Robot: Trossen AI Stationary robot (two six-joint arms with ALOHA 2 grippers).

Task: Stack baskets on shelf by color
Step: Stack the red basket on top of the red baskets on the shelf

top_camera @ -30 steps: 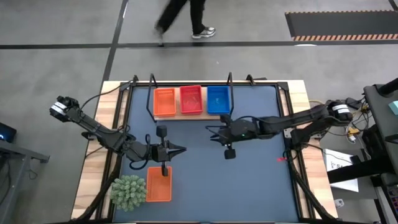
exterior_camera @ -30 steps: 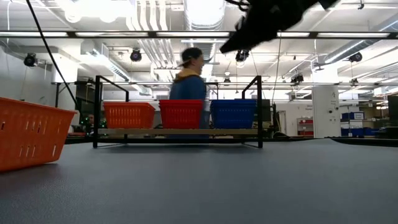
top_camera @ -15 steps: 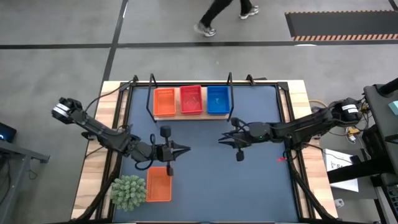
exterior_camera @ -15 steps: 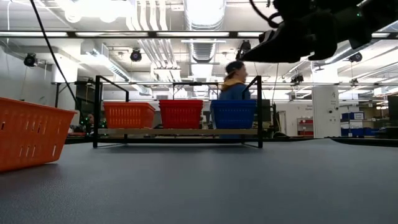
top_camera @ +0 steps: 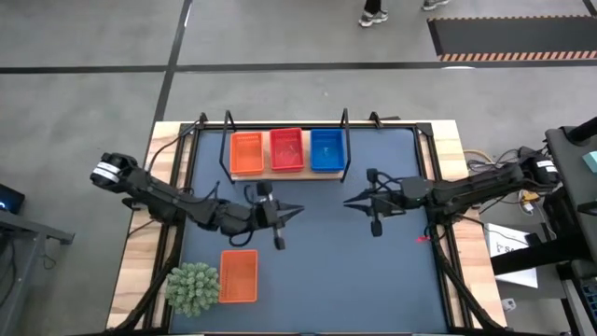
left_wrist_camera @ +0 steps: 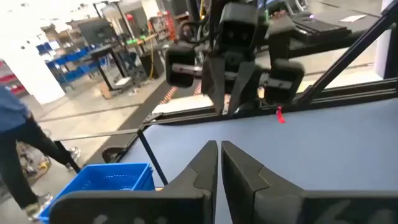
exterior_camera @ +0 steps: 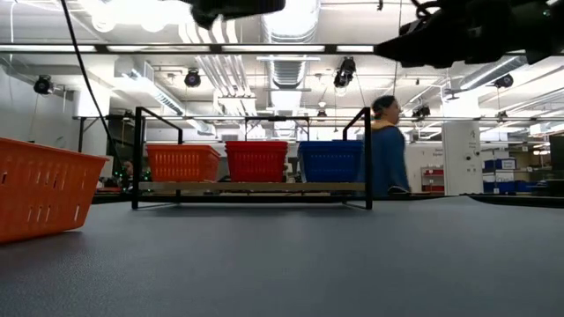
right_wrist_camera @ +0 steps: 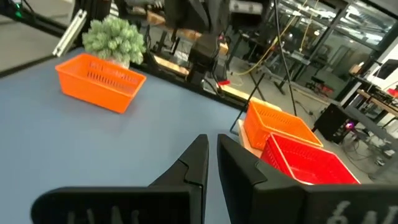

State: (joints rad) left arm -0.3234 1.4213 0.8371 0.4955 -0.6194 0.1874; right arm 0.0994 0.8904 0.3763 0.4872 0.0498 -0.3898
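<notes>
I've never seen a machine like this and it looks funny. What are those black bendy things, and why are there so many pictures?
Those are two robot arms. One picture looks down from above, one looks across the table top, and two come from small cameras on the arms' wrists. The left hand and the right hand hover over the blue mat, facing each other, fingers together, holding nothing. At the back, a wooden shelf carries an orange basket, a red basket and a blue basket. Near the front lies another orange basket beside a green spiky ball. A person walks by behind the table.
</notes>
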